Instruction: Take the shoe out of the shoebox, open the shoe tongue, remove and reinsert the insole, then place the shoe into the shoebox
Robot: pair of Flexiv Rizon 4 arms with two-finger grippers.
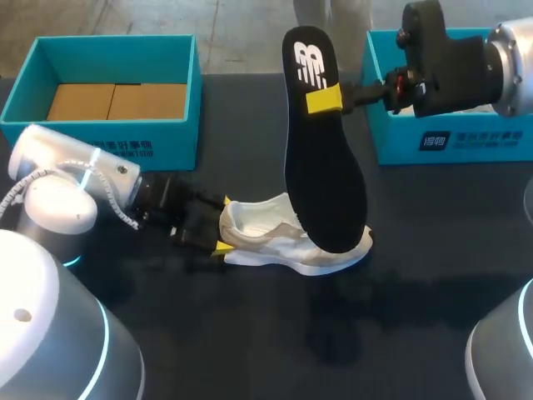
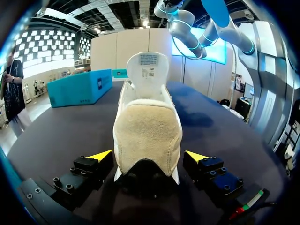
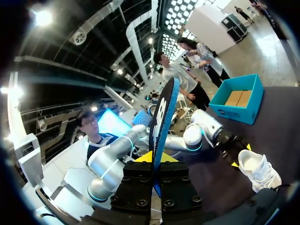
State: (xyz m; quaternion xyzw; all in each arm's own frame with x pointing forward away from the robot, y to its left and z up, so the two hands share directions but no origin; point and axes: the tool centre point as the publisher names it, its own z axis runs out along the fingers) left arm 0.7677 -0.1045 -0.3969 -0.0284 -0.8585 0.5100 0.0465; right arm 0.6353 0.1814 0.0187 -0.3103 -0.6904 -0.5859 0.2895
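A white shoe [image 1: 287,242] lies on the dark table, toe to the right. My left gripper [image 1: 225,225] is open at its heel, one yellow-tipped finger on each side. In the left wrist view the beige heel [image 2: 147,126] stands between that gripper's [image 2: 149,157] fingers with a gap on both sides, and the tongue is raised. My right gripper [image 1: 346,98] is shut on the black insole [image 1: 321,158] near its heel end and holds it upright over the shoe's toe. The right wrist view shows the insole [image 3: 161,117] edge-on between the shut fingers [image 3: 157,159], with the shoe [image 3: 259,169] off to the right.
A teal shoebox [image 1: 100,133] with brown cardboard inside stands open at the back left. A second teal box [image 1: 454,142] sits at the back right, behind my right wrist. Bare dark table lies in front of the shoe.
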